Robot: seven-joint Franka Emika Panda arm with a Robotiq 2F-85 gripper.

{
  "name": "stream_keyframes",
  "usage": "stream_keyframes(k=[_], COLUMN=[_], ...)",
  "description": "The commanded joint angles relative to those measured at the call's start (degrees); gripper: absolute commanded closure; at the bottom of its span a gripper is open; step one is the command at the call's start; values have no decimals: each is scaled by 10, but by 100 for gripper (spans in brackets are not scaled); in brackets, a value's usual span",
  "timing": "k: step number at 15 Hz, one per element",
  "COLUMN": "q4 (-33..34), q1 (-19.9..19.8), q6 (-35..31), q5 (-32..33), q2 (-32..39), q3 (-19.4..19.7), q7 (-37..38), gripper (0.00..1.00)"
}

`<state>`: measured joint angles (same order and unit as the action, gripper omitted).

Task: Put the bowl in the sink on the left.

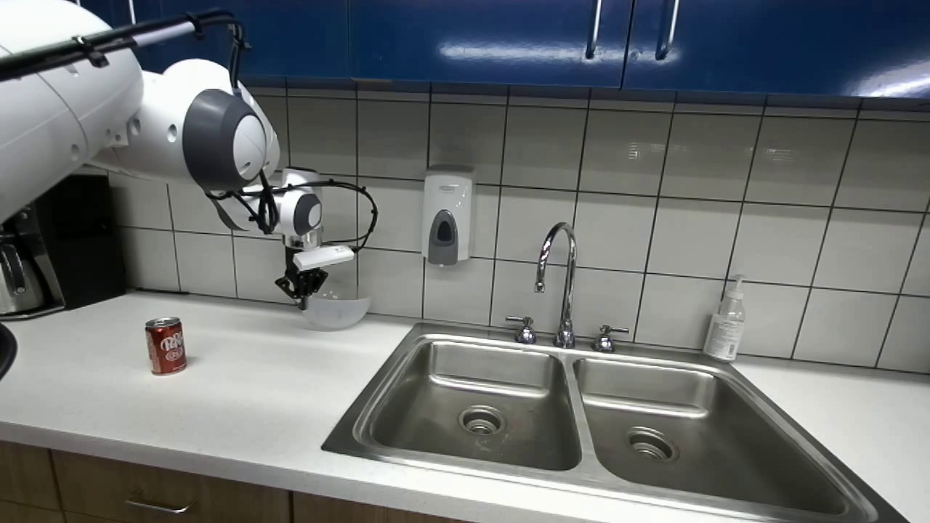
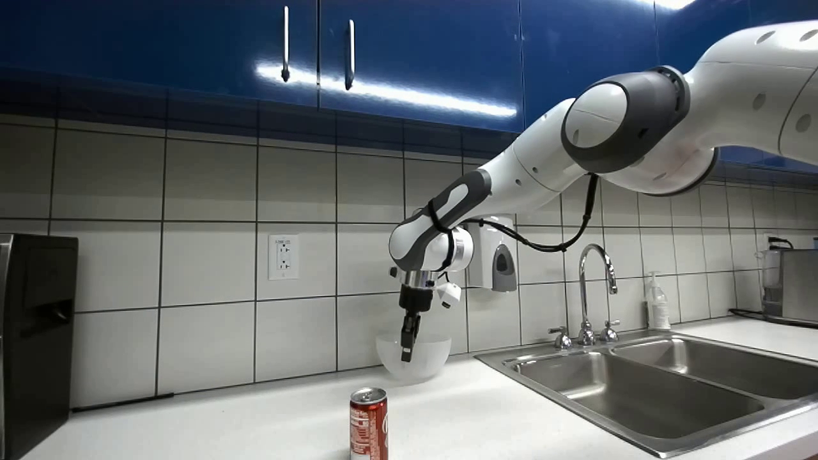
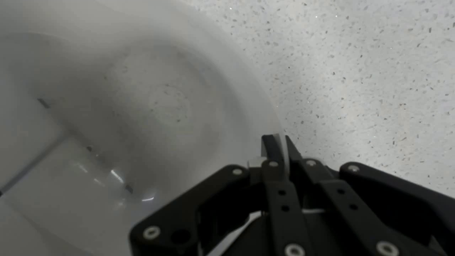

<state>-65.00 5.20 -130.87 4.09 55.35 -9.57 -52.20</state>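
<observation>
A translucent white bowl (image 1: 338, 311) stands upright on the counter against the tiled wall. It also shows in an exterior view (image 2: 425, 361) and fills the left of the wrist view (image 3: 170, 142). My gripper (image 3: 280, 138) points down with its fingers shut on the bowl's rim, one finger inside and one outside. The gripper also shows in both exterior views (image 1: 302, 301) (image 2: 407, 354). The steel double sink has a left basin (image 1: 498, 367) to the right of the bowl; it also shows in an exterior view (image 2: 639, 393).
A red soda can (image 1: 166, 346) stands on the counter (image 1: 240, 392) in front of the bowl. A chrome faucet (image 1: 569, 283) rises behind the sink. A soap dispenser (image 1: 448, 214) hangs on the wall. A pump bottle (image 1: 725, 327) and a coffee maker (image 1: 65, 247) stand farther off.
</observation>
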Motion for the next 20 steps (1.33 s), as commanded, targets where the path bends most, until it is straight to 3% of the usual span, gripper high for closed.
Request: stream_keyframes(k=[1, 7, 20], q4=[-76, -205, -562], q1=[-14, -31, -89], q6=[-22, -83, -230], q5=[3, -4, -46], q2=[-51, -129, -361], q3=[-16, -23, -54], q7=[-31, -37, -43], gripper=[99, 99, 99])
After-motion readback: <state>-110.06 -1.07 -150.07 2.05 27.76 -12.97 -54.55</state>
